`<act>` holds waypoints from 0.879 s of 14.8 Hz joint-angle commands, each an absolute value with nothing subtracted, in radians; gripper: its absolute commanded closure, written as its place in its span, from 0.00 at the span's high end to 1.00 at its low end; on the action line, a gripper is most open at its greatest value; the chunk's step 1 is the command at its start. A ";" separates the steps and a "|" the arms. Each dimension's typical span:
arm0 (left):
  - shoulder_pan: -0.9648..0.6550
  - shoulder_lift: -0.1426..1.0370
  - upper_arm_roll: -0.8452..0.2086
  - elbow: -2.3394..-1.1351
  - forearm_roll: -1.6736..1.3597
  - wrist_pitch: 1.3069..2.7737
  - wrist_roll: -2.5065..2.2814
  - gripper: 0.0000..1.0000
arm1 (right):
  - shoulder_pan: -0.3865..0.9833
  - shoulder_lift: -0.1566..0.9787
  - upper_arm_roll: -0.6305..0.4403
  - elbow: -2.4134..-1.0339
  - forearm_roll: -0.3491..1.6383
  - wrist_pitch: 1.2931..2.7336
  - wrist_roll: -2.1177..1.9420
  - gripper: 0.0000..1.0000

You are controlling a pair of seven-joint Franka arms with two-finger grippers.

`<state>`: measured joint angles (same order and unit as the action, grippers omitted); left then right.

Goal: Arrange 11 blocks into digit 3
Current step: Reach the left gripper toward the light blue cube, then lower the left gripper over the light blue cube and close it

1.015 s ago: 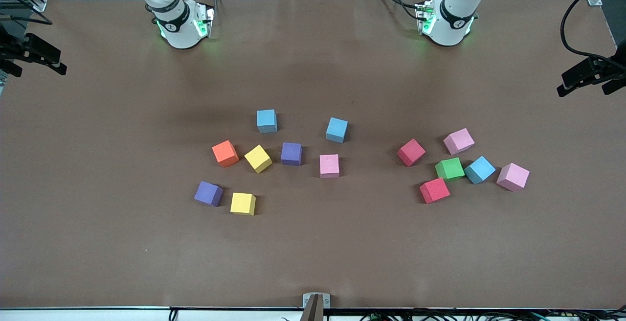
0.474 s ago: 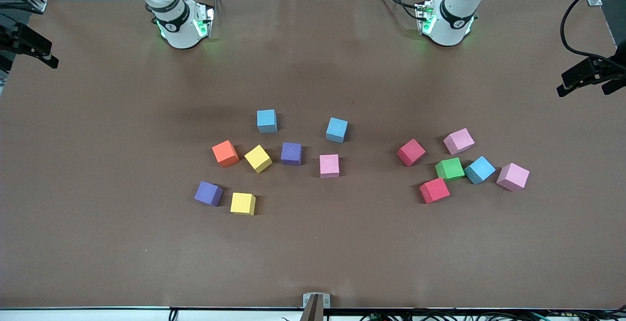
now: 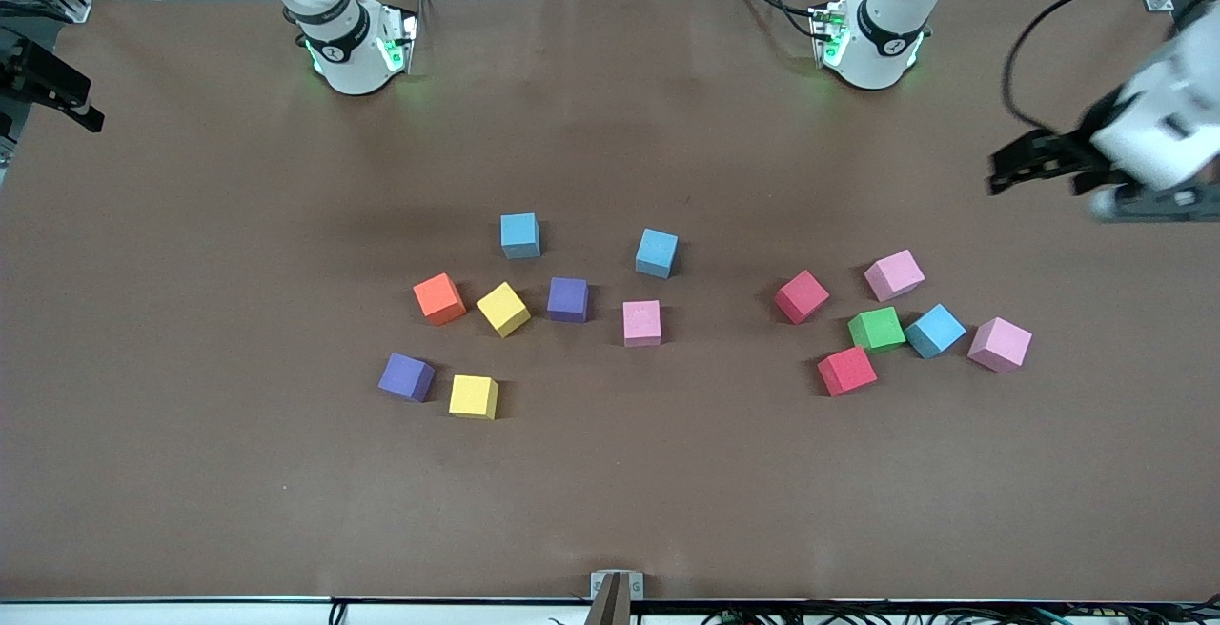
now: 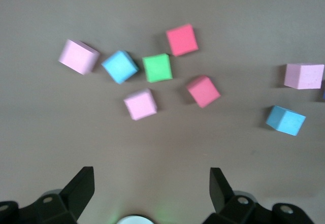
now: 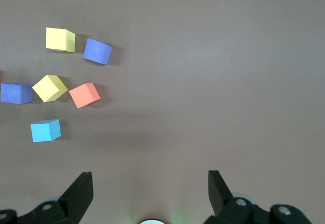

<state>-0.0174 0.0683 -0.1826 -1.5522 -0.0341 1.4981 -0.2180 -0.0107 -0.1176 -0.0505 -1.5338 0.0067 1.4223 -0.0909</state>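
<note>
You are seeing blocks (image 3: 567,299) lying scattered on table (image 3: 191,473), none touching – digit 3 not formed; left gripper (image 3: 1034,163) hovering over table edge, jaws released, holding nothing; right gripper (image 5: 147,191) hanging over bare table, jaws spread, empty.

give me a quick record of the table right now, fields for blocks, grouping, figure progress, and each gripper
blocks: fourteen foam cubes on the brown table
grouping: eight toward the right arm's end, including the orange block; six toward the left arm's end, including the green block
figure progress: none; cubes scattered, no bars formed
left gripper: open, empty, above the table at the left arm's end
right gripper: open, empty, above bare table
</note>
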 commanded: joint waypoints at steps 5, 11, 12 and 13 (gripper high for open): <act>-0.070 0.256 -0.391 -1.574 -0.034 1.675 -0.553 1.00 | -0.021 -0.086 -0.049 -1.496 0.017 1.396 -0.098 1.00; -0.262 0.311 -0.391 -1.800 0.031 2.066 -0.771 1.00 | -0.020 -0.057 -0.049 -1.456 0.012 1.373 -0.100 1.00; -0.288 0.314 -0.391 -1.840 0.037 2.113 -0.772 1.00 | -0.018 -0.057 -0.049 -1.457 0.012 1.374 -0.100 1.00; -0.314 0.322 -0.391 -1.877 0.047 2.173 -0.772 1.00 | -0.018 -0.057 -0.049 -1.457 0.012 1.373 -0.100 1.00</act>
